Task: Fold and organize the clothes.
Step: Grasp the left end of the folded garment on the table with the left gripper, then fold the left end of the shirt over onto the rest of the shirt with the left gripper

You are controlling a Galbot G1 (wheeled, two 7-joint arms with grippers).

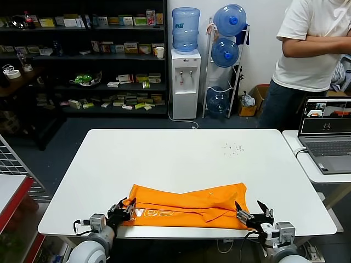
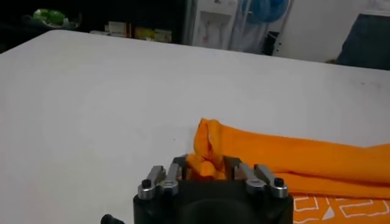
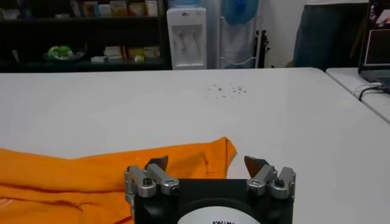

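The clothes, one bright orange T-shirt [image 1: 192, 204], lie folded in a long band along the near edge of the white table [image 1: 175, 153], with pale lettering showing near its left end. My left gripper [image 1: 127, 209] is at that left end. In the left wrist view, bunched orange cloth [image 2: 205, 165] sits pinched between the fingers of the left gripper [image 2: 206, 169]. My right gripper [image 1: 251, 211] is at the shirt's right end. In the right wrist view it [image 3: 207, 163] stands open and wide, with the shirt's corner [image 3: 210, 152] lying between and just beyond its fingertips.
A scatter of dark specks [image 1: 235, 148] marks the table's far right. A laptop [image 1: 326, 134] rests on a side table to the right, where a person in a white T-shirt [image 1: 312, 49] stands. A water dispenser [image 1: 185, 82] and shelves [image 1: 82, 55] are behind.
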